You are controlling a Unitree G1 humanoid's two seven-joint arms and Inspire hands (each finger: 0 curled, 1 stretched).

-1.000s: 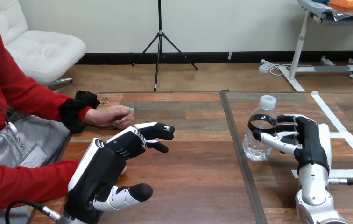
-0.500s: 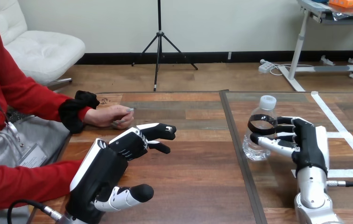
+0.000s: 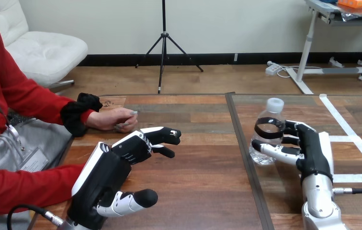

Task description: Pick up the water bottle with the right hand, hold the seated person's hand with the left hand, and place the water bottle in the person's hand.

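Wooden table (image 3: 198, 167) planks run side to side under both arms, crossed by a dark seam (image 3: 248, 167) that passes from near to far just left of the water bottle (image 3: 268, 116). Nearest, well to the left of the bottle, the left hand (image 3: 105, 177) hovers over the wood with its palm turned inward. Its fingers (image 3: 145, 141) reach forward, loosely bent and spread, the thumb is stuck out low, and it holds nothing. A red sleeve (image 3: 26, 189) lies along the table edge on the far side of that hand from the bottle, and its end is hidden behind the palm. Nearer than the bottle and just right of it, the right hand (image 3: 313, 148) rises from its silver forearm (image 3: 320, 208). Its thumb lies across the bottle's lower front. Its fingers stay at the bottle's right side, by the dark band round the clear plastic, and the hand is opening. The bottle stands upright on the table just right of the seam, base on the wood, its long axis vertical and its white cap pointing straight up. Farther back and well to the bottle's left, the person's hand (image 3: 114, 119) rests on the table, loosely closed, apart from the left hand's fingertips. To the bottle's right, white tape (image 3: 343, 120) runs in lines across the tabletop.
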